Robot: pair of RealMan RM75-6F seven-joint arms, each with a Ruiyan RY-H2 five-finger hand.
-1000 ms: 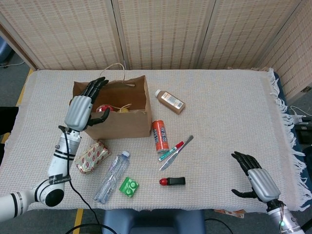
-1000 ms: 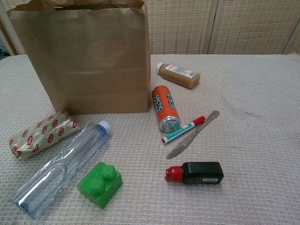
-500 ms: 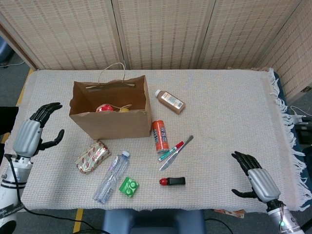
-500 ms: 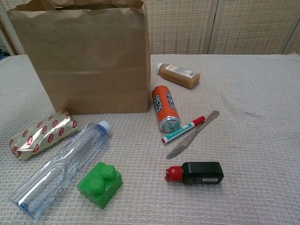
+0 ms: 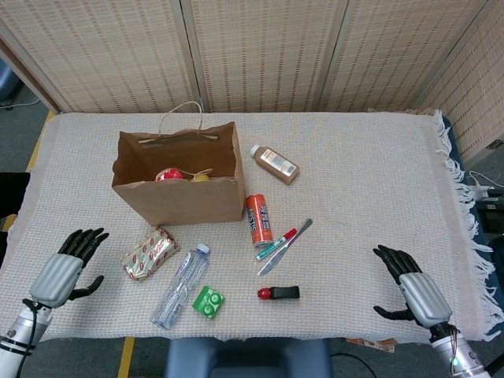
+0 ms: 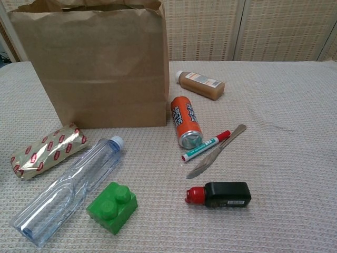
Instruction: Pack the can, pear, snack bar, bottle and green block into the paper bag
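Observation:
The brown paper bag [image 5: 177,197] [image 6: 97,68] stands open at the table's back left. Inside it I see a red round object [image 5: 167,174] and a yellowish pear [image 5: 201,176]. An orange can [image 5: 257,219] [image 6: 185,121] lies on its side to the right of the bag. The snack bar [image 5: 148,253] [image 6: 47,150], the clear bottle [image 5: 179,275] [image 6: 71,187] and the green block [image 5: 209,302] [image 6: 112,206] lie in front of the bag. My left hand [image 5: 63,270] hovers open at the front left edge, left of the snack bar. My right hand [image 5: 409,287] is open at the front right, holding nothing.
A brown bottle [image 5: 275,164] [image 6: 200,84] lies behind the can. A marker [image 5: 276,244] [image 6: 206,145], a knife [image 5: 285,246] [image 6: 216,152] and a black, red-capped object [image 5: 278,293] [image 6: 221,194] lie right of centre. The woven cloth [image 5: 354,181] hangs fringed at the right edge.
My left hand has drawn back from the bag's left rim, out to the left and down to the front left edge. The right hand and the objects have not moved.

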